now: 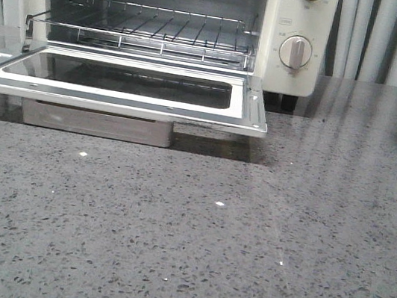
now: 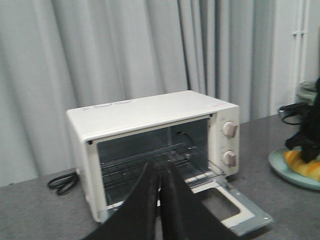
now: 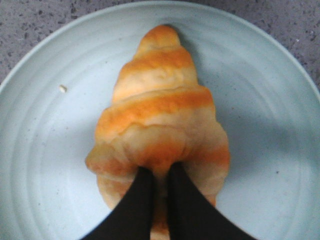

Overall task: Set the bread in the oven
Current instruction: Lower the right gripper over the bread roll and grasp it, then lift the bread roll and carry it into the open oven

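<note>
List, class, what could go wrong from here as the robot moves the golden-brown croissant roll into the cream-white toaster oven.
1. The right gripper looks nearly shut over the golden-brown croissant roll, hardly around it; a lift may slip or dent it.
2. The roll may drag the pale green plate.
3. The cream-white toaster oven has its glass door folded down; a low approach could clip it.

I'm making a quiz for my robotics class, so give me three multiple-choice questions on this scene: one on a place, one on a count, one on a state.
1. Where is the golden-brown croissant-shaped bread?
A on the pale green plate
B on the wire rack
C on the counter

2. How many round knobs does the cream-white toaster oven have?
A one
B two
C three

3. The oven's glass door is:
A shut
B folded down open
C removed

Answers: 1 A, the right wrist view shows it lying there under the right claw. 2 B, both show beside the opening. 3 B, it lies flat.
</note>
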Controlling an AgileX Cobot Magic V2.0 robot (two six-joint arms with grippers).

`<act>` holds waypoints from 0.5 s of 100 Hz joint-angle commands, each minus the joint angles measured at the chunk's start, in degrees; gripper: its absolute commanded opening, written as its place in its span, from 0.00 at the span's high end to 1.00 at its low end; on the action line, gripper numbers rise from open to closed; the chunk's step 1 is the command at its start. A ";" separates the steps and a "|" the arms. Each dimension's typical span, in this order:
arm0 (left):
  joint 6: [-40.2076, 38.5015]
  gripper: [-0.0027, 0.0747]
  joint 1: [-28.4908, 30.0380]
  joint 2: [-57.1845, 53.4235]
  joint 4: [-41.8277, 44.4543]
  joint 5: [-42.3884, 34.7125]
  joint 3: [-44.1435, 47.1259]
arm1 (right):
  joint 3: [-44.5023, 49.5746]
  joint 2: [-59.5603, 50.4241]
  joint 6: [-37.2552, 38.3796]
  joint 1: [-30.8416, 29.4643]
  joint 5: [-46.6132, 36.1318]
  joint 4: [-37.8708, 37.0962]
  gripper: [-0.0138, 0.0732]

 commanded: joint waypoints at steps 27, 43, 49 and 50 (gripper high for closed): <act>-0.24 0.99 15.18 0.94 4.30 1.83 -6.21 | -1.30 -12.73 -4.52 6.30 4.09 -0.32 0.93; 0.15 0.99 24.66 -0.04 1.00 1.83 -6.21 | -1.30 -18.28 -4.67 12.96 6.65 -0.32 0.93; 2.24 0.99 27.45 -0.88 -0.57 1.19 -6.21 | -1.30 -20.36 -4.67 15.69 7.45 -0.32 0.93; 2.56 0.99 27.70 -0.93 -0.88 1.19 -6.21 | -1.30 -20.57 -4.67 16.00 7.59 -0.32 0.93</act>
